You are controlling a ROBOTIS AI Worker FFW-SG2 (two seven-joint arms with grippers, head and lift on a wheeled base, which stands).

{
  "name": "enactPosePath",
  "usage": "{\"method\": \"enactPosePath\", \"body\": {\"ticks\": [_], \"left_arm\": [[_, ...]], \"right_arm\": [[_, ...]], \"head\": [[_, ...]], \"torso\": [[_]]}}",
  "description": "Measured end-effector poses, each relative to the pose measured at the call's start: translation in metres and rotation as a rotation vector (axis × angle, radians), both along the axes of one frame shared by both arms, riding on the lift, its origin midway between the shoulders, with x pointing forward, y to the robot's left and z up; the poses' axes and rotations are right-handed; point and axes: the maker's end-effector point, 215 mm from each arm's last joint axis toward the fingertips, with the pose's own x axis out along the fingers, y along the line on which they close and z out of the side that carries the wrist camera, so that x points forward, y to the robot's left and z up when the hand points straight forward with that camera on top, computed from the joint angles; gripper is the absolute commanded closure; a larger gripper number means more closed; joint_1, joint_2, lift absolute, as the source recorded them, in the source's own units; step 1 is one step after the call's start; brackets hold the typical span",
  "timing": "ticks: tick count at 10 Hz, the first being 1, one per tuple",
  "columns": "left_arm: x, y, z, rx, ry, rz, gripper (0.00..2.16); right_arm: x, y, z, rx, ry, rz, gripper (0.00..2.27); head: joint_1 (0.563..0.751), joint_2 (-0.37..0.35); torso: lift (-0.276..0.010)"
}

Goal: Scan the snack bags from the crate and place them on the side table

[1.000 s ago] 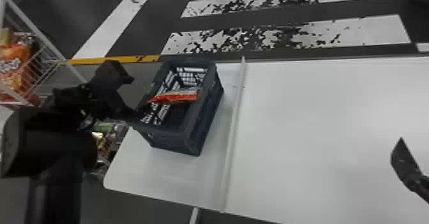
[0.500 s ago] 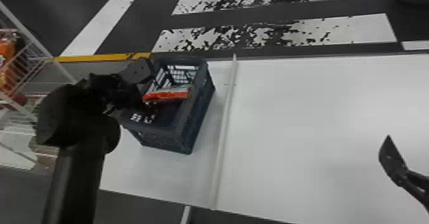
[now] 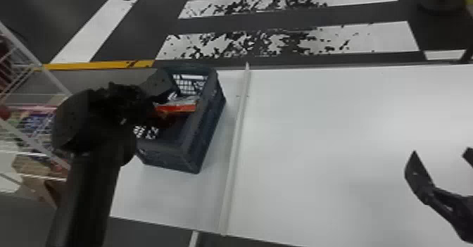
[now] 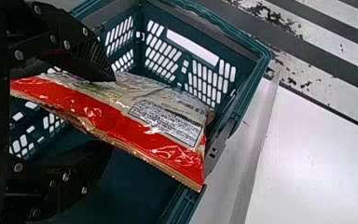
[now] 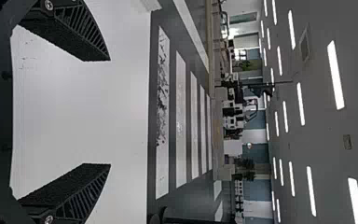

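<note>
Over the crate's left side in the head view is my left gripper [image 3: 158,83]; the dark blue crate [image 3: 207,133] holds a red and silver snack bag [image 3: 181,107]. The left wrist view gives a nearer look: my left gripper [image 4: 113,113] is open, one finger on each side of the snack bag [image 4: 161,133], which slants inside the crate [image 4: 260,55]. One fingertip overlaps the bag's silver face; whether it touches, I cannot tell. My right gripper [image 3: 441,154] is over the white table at the right. In the right wrist view the right gripper [image 5: 109,112] is open, holding nothing.
The crate stands on the left part of the white table [image 3: 338,151], beside a raised pale strip [image 3: 234,154]. A white wire rack [image 3: 31,58] with packaged goods is at the far left. Beyond the table is a striped floor.
The left arm has moved right, bringing its gripper over the crate and around the bag. In the head view, crate and table have shifted slightly left, and more of the right gripper shows.
</note>
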Motion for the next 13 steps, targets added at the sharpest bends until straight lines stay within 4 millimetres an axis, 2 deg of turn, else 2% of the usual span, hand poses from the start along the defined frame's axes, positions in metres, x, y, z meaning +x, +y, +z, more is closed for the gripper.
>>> {"method": "enactPosePath", "body": {"ticks": [1,2,4,6,8,11,13], "left_arm": [[0.001,0.0,-0.003,0.0,0.011,0.001,1.92],[0.002,0.0,-0.001,-0.006,0.006,0.004,2.06],[0.0,-0.003,0.016,-0.044,-0.01,-0.001,2.06],[0.002,-0.006,0.042,-0.069,-0.05,-0.012,2.06],[-0.006,-0.007,0.069,-0.1,-0.082,-0.015,2.06],[-0.031,-0.002,0.115,-0.152,-0.155,0.006,2.06],[-0.056,0.002,0.151,-0.165,-0.232,0.015,2.06]], "right_arm": [[0.001,-0.002,0.0,0.0,0.0,-0.002,0.07],[0.001,-0.004,-0.001,0.001,0.0,-0.005,0.07],[0.002,-0.005,-0.003,0.002,0.003,-0.007,0.07],[0.003,-0.006,-0.006,0.005,0.006,-0.009,0.07],[0.004,-0.006,-0.005,0.01,0.004,-0.01,0.07],[0.004,-0.005,-0.005,0.01,0.004,-0.009,0.07],[0.004,-0.005,-0.005,0.011,0.004,-0.009,0.07]], "head": [[0.695,0.236],[0.695,0.233],[0.695,0.228],[0.695,0.224],[0.695,0.223],[0.695,0.235],[0.695,0.249]], "torso": [[-0.094],[-0.094],[-0.094],[-0.094],[-0.094],[-0.094],[-0.094]]}}
